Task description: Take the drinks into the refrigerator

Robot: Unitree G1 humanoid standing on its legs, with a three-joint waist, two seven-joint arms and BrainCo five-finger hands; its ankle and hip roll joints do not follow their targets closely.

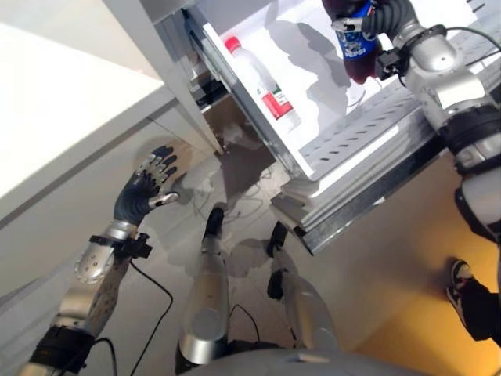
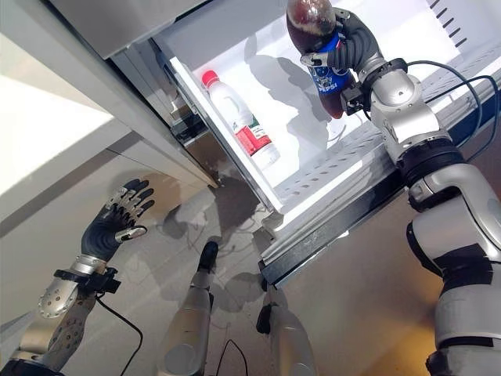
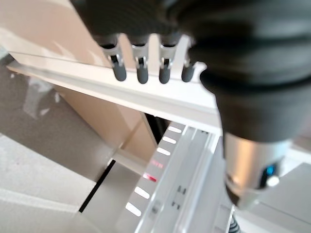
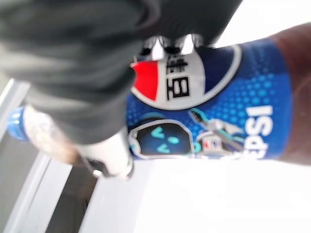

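My right hand [image 2: 354,43] is curled round a dark cola bottle with a blue label [image 2: 317,59], holding it inside the open refrigerator [image 2: 313,168] above its white shelf. The right wrist view shows the blue label [image 4: 214,116] close up under the fingers and thumb [image 4: 104,155]. A clear bottle with a red cap and red label [image 2: 239,117] lies against the left wall of the fridge compartment. My left hand [image 2: 113,219] hangs open low at the left, fingers spread, holding nothing; its fingers [image 3: 141,73] show straight in the left wrist view.
A white cabinet side [image 1: 70,117] stands at the left beside the fridge. The perforated grey shelf edge [image 1: 368,133] runs along the fridge front. A person's dark shoe [image 1: 462,286] is on the yellow floor at the right.
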